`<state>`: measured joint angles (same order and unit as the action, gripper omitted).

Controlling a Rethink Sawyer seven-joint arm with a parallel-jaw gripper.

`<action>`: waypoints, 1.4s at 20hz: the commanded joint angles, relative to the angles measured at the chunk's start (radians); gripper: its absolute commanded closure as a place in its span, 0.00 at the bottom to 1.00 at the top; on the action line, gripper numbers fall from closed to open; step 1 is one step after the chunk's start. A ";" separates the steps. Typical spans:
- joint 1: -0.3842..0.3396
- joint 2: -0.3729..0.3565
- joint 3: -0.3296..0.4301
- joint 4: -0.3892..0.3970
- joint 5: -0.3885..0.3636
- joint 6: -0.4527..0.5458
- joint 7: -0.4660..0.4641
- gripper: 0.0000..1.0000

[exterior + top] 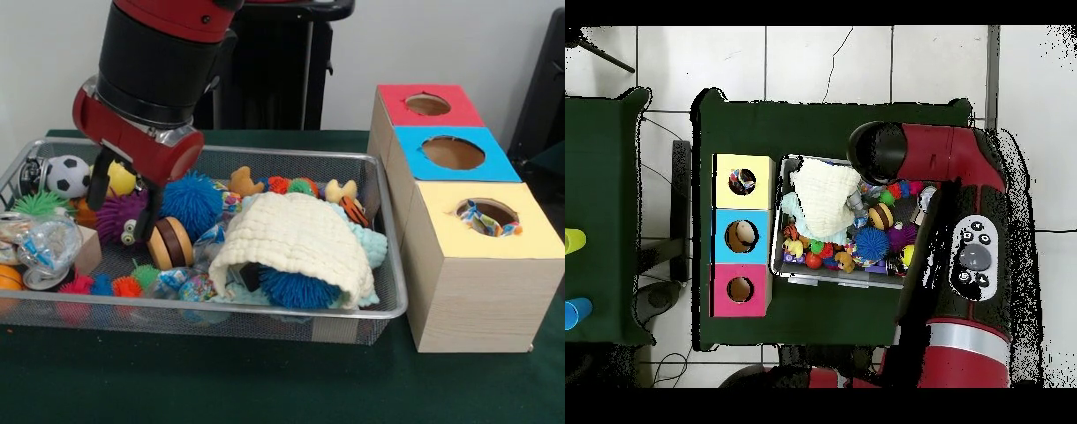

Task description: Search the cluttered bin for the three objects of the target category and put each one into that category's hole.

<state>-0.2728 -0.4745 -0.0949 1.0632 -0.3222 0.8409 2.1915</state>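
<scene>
Reaching down from above, the red and black arm (154,79) hangs its gripper (124,190) over the wire mesh bin's (388,265) left end; its black fingers stand apart, holding nothing. No readable writing shows. A polka-dot fabric piece (484,221) sits crumpled in the yellow-faced box's hole (490,210); its long axis cannot be told.

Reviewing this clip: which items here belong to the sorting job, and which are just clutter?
Job: wire mesh bin; yellow-faced box's hole, printed fabric showing in it; gripper down among the toys.

Clutter: cream waffle cloth, soccer ball, blue spiky ball, red-faced box, blue-faced box.
</scene>
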 commanded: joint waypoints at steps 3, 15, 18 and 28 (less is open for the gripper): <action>0.009 0.010 0.090 0.091 0.020 -0.030 -0.015 0.00; 0.052 0.011 0.053 0.052 0.013 0.005 0.028 0.00; 0.048 -0.007 0.043 0.059 0.006 0.022 0.003 0.00; 0.031 0.040 0.035 0.021 -0.024 -0.034 -0.001 0.00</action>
<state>-0.2238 -0.4834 -0.0954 1.0631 -0.3186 0.8409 2.1915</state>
